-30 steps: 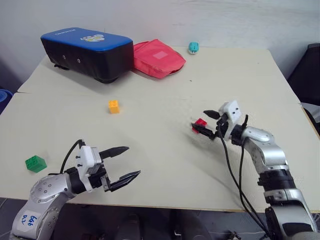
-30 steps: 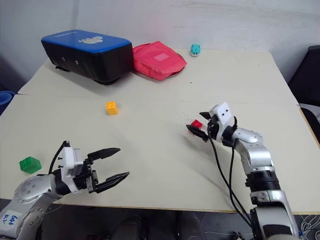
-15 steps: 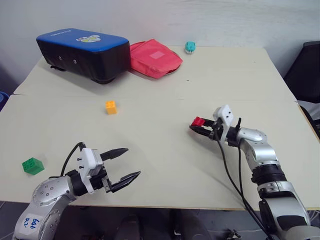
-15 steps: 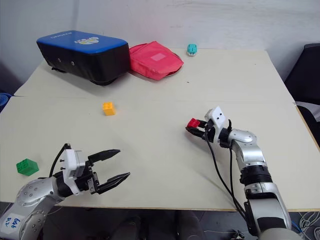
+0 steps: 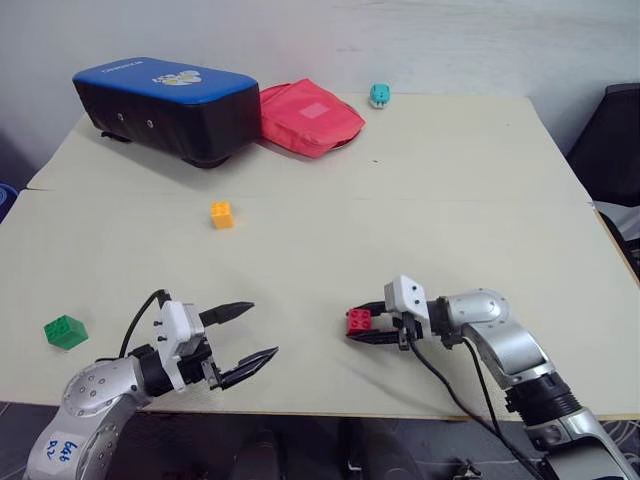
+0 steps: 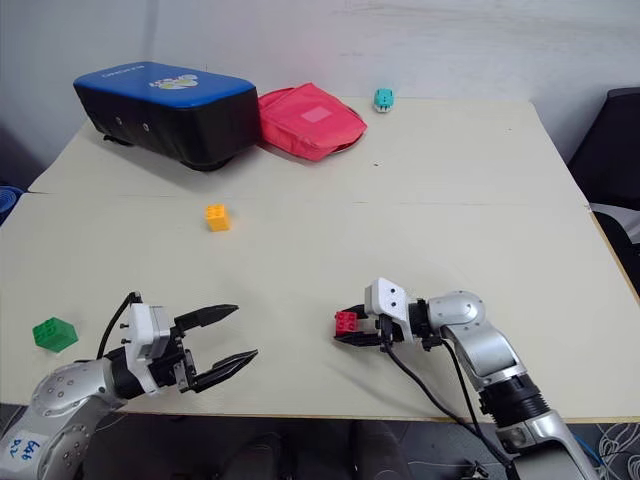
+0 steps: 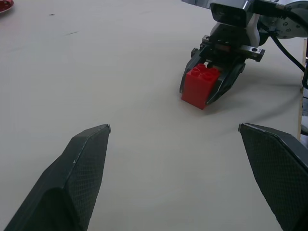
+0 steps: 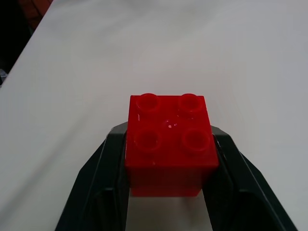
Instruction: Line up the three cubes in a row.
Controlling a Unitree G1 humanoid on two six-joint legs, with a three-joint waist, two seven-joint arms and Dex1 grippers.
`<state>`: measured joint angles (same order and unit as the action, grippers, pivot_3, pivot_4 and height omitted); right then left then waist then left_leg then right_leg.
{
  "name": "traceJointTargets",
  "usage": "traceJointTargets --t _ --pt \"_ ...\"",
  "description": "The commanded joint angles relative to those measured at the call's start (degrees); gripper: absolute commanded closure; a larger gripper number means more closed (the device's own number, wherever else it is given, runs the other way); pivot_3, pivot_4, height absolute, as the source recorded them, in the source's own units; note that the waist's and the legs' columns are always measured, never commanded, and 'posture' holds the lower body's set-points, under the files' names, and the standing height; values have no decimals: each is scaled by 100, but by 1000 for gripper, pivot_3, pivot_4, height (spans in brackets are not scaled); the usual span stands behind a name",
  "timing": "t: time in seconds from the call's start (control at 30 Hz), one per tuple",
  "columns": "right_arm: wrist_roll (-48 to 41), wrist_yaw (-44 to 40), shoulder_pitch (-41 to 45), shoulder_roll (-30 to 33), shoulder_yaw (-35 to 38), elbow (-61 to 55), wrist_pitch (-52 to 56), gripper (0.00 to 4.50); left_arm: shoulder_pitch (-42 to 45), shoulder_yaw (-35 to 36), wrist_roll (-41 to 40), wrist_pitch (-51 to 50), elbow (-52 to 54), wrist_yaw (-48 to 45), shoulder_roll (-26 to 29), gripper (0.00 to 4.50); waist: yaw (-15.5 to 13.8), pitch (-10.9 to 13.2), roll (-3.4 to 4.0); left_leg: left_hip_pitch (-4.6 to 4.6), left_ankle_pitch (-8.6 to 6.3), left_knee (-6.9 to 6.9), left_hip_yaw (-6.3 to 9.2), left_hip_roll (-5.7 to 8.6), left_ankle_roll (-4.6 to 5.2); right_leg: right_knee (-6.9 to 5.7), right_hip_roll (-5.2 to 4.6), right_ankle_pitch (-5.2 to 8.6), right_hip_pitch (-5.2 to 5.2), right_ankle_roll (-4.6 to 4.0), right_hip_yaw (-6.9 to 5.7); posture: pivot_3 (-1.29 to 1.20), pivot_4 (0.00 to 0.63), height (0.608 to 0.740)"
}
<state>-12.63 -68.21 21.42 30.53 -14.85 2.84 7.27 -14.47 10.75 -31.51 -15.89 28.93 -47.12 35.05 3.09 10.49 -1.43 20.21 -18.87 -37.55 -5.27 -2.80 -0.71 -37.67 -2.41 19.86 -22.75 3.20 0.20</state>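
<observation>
Red brick (image 5: 359, 320) sits clamped in the right gripper (image 5: 366, 327), its jaws tight on its sides, low over the bench (image 5: 420, 180). Left of the brick, the left gripper (image 5: 253, 334) hangs with jaws wide, holding nothing.

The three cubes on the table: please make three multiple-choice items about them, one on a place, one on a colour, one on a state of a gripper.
1. Where is the green cube?
A. near the table's left edge
B. beside the red pouch
C. between the right gripper's fingers

2. Which colour is the cube that lies nearest the blue-topped case?
A. green
B. red
C. orange-yellow

3. How does the left gripper stand?
A. shut on a cube
B. open, holding nothing
C. shut, empty

Answers:
1. A: the green cube lies by the table's left edge, apart from both arms.
2. C: the orange-yellow cube lies in front of the blue-topped case; the red cube is in the right gripper.
3. B: the left gripper has its fingers spread with nothing between them.
</observation>
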Motion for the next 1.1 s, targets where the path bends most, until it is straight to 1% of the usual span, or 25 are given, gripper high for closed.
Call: traceJointTargets --t 0.03,0.17,0.23,0.3,0.37,0.4,0.43,0.47,0.6,0.7,0.77,0.87,0.9,0.97,1.0,1.03,1.07,1.1 --pt "-25 39 31 -107 40 78 -143 2979 -33 42 -4 91 222 0 7 0 1 0 0 0 0 0 0 0 0 0 0 0 1 0 0 0 150 740" --pt "-72 -214 62 -143 55 408 -598 2979 -35 93 -12 86 218 10 22 0 4 0 0 -1 0 1 -1 0 0 0 1 0 0 0 0 0 150 740" --pt "-86 -251 109 -152 114 552 -773 2241 -104 165 -21 100 206 -8 37 0 3 0 0 -1 0 0 -1 0 1 0 1 0 1 0 0 0 150 740" --pt "-224 -311 137 -238 227 636 -1045 1662 -277 306 -29 152 146 -33 26 0 12 0 0 -1 0 0 -1 0 1 0 1 0 1 0 1 0 150 740" --pt "-538 -385 130 -407 430 564 -1350 1014 -530 502 61 352 6 -36 -42 0 28 1 2 -1 -1 4 -2 -1 1 1 1 0 -1 0 2 0 150 740" --pt "-806 -482 80 -498 564 467 -1428 647 -651 623 92 467 -68 -5 -107 0 27 1 1 -1 -1 5 -2 -1 1 1 2 0 -1 0 1 0 150 740" --pt "-879 -449 49 -514 669 383 -1514 216 -787 786 128 605 -153 74 -205 0 21 1 2 -1 -1 6 -2 -2 1 2 2 0 -1 -1 0 0 150 740" --pt "-1027 -554 4 -484 753 256 -1528 19 -940 963 67 655 -189 150 -317 0 14 1 2 -1 -1 6 -1 -2 1 2 2 0 -1 -1 0 0 150 740" --pt "-1476 -603 -298 -215 1243 -2 -1344 19 -1819 1952 64 1143 -283 649 -1043 0 5 0 -1 1 -9 6 -1 -1 12 14 -2 0 3 0 0 0 150 740" --pt "-2032 -915 -630 -166 1718 -83 -1501 19 -2391 2788 -243 1471 -448 1217 -1878 0 -3 1 -4 2 -19 7 -1 0 22 31 -4 0 10 0 -1 0 150 740" --pt "-2153 -1098 -840 -101 1904 -85 -1634 19 -2637 3224 -404 1652 -579 1481 -2295 0 -5 1 -11 -2 -21 6 0 0 26 34 -4 0 17 0 -3 0 150 740" --pt "-2107 -1096 -1001 -70 2014 -90 -1740 19 -2806 3615 -575 1883 -696 1802 -2744 0 -4 5 -19 -5 -23 6 -1 2 28 34 -4 0 20 0 -3 0 150 740" --pt "-2234 -1155 -1077 -41 2035 -152 -1605 19 -2847 3775 -661 1965 -749 1990 -2936 0 -4 5 -20 -5 -22 6 0 2 28 32 -3 -1 19 1 -3 0 150 740" --pt "-2325 -1461 -1348 30 2075 -218 -1722 19 -2907 4044 -923 2084 -863 2428 -3425 0 -12 4 -23 -9 -23 3 -1 3 29 32 -3 -3 26 5 -1 0 150 740" --pt "-2318 -1563 -1427 43 2082 -224 -1799 19 -2896 4105 -1011 2102 -870 2576 -3556 0 -19 2 -25 -8 -23 3 -1 4 30 32 -3 -3 26 5 -1 0 150 740" --pt "-2294 -1582 -1473 42 2076 -232 -1820 19 -2852 4109 -1042 2080 -824 2706 -3608 0 -30 3 -29 -8 -26 4 -1 4 32 36 -3 -3 27 5 -1 0 150 740" --pt "-2237 -1656 -1485 50 2033 -245 -1912 19 -2787 4077 -1270 1967 -681 2807 -3615 0 -39 6 -34 -7 -28 3 -1 4 32 37 -3 -3 27 5 -1 0 150 740" --pt "-2236 -1674 -1467 33 1963 -361 -1907 19 -2674 4032 -1243 1892 -537 2987 -3538 0 -49 9 -40 -6 -27 2 -1 4 32 37 -2 -3 25 5 -2 0 150 740"
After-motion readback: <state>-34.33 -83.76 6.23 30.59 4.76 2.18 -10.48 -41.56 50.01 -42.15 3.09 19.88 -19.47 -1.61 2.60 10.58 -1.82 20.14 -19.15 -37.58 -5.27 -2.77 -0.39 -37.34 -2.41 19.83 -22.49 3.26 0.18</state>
